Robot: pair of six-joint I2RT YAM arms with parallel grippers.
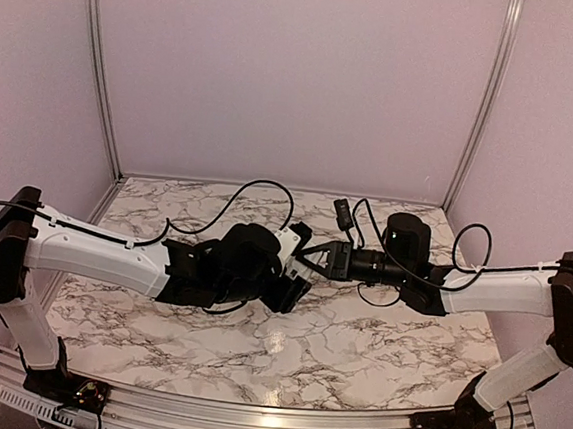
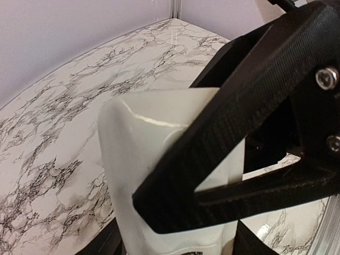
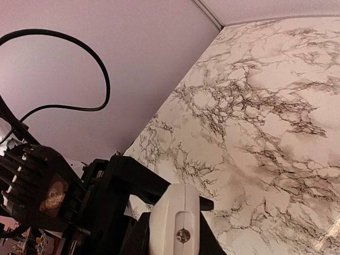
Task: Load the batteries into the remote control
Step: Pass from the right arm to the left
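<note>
Right gripper was found clamped on the white remote control (image 2: 133, 154), raised above the middle of the marble table (image 1: 255, 347); left gripper at the remote, partly open and closing; print at the remote's lower edge illegible.

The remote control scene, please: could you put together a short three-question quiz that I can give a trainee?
1. True or false: the remote control lies flat on the table.
2. What grips the remote control? A) the right tool B) a clamp on the table C) nothing
3. Fill in: the table top has a ____ pattern.
Key: 1 false, it is held up off the table; 2 A; 3 marble.
</note>
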